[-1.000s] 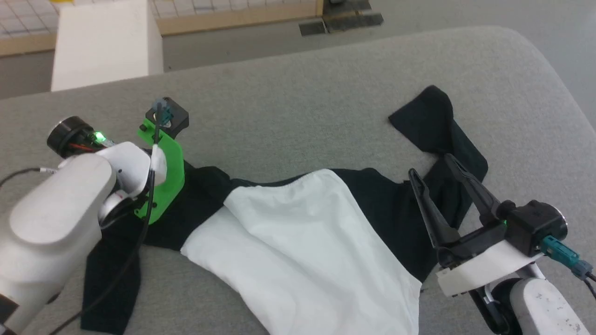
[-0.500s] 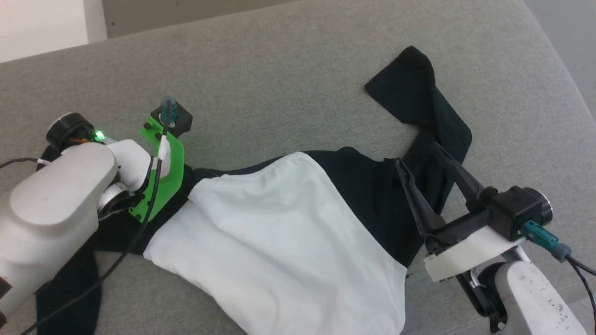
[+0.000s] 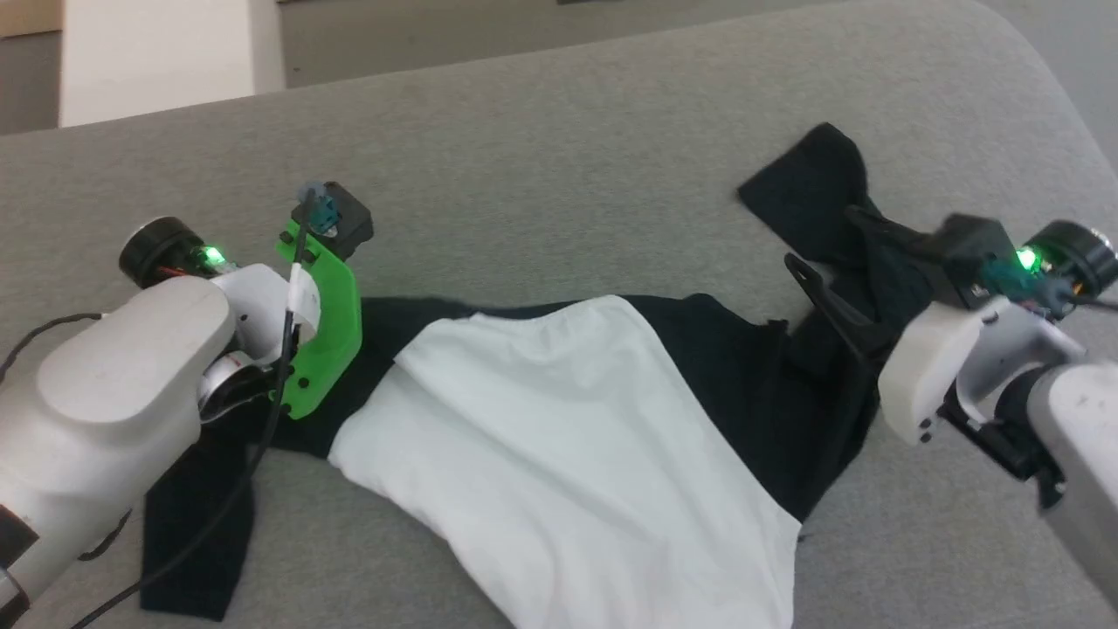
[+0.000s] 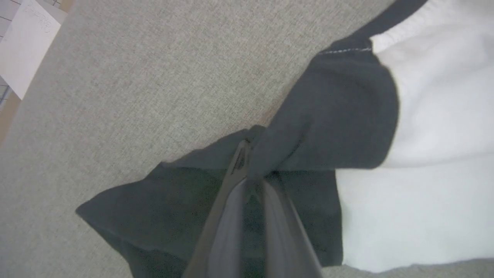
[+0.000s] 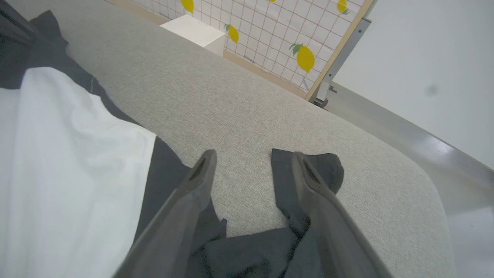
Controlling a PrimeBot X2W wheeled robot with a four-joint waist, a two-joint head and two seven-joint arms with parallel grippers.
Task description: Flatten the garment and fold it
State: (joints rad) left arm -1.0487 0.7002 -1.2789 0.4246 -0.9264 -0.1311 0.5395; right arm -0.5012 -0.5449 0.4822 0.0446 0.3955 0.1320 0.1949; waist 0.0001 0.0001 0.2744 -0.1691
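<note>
left gripper point(image 4: 247, 152) pinches a black sleeve of the garment point(image 3: 568, 437), a soft long-sleeved shirt with a white body and black sleeves, lying crumpled across a grey woven padded surface point(image 3: 559, 166).
in the left wrist view the two dark fingers are pressed together, with a bunched fold of black cloth caught at their tips; in the head view those fingers are hidden under the pale wrist and its bright green plastic bracket point(image 3: 327, 341). the right gripper point(image 5: 251, 162) has its fingers spread wide above the other black sleeve, gripping nothing; whether its tips touch the cloth cannot be told, and the head view shows it blurred. the white hem runs off the head view's bottom edge. a white block point(image 3: 157, 52) is cut off at the upper left.
</note>
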